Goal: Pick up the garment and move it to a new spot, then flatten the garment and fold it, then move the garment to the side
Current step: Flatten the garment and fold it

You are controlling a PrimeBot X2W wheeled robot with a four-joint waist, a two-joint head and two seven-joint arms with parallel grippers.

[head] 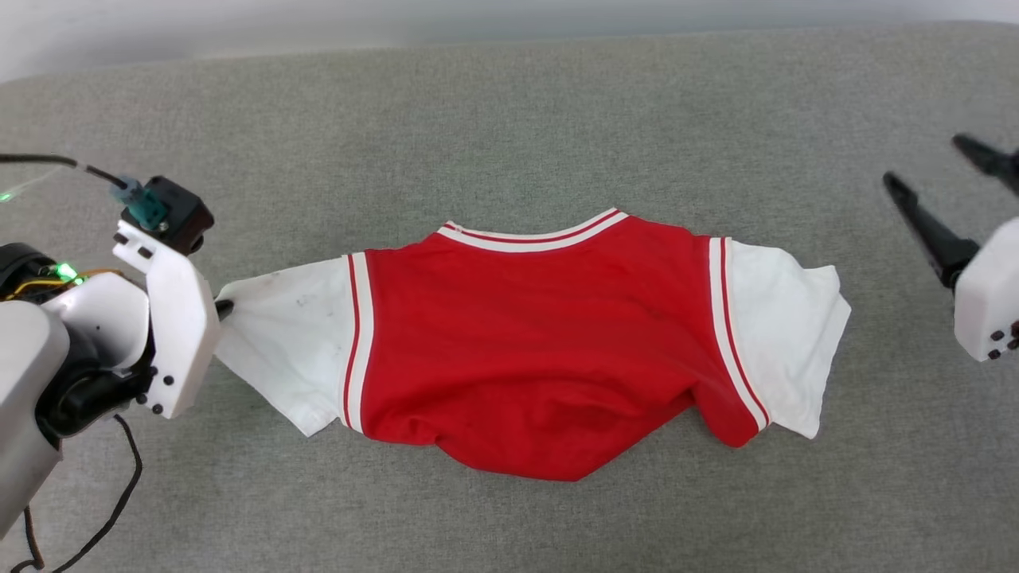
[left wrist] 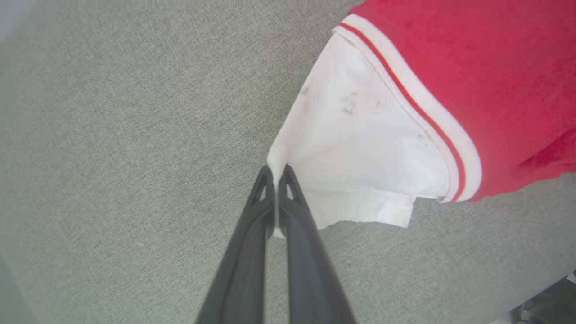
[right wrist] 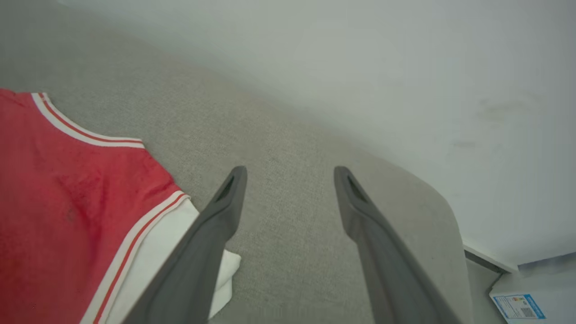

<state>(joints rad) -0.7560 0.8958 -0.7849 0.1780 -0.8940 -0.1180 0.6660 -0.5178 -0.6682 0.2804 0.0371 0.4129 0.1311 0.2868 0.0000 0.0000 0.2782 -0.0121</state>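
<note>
With left gripper [left wrist: 274,173] pinching the white sleeve [left wrist: 355,148] of the jersey [head: 525,342] (right gripper [right wrist: 290,175] wide, empty), make your outward pull low and gentle.

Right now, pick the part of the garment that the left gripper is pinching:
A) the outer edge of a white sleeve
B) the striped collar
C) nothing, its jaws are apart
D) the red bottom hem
A: in the left wrist view the left gripper has its two dark fingers pressed together on the outer edge of the garment's white sleeve.
</note>
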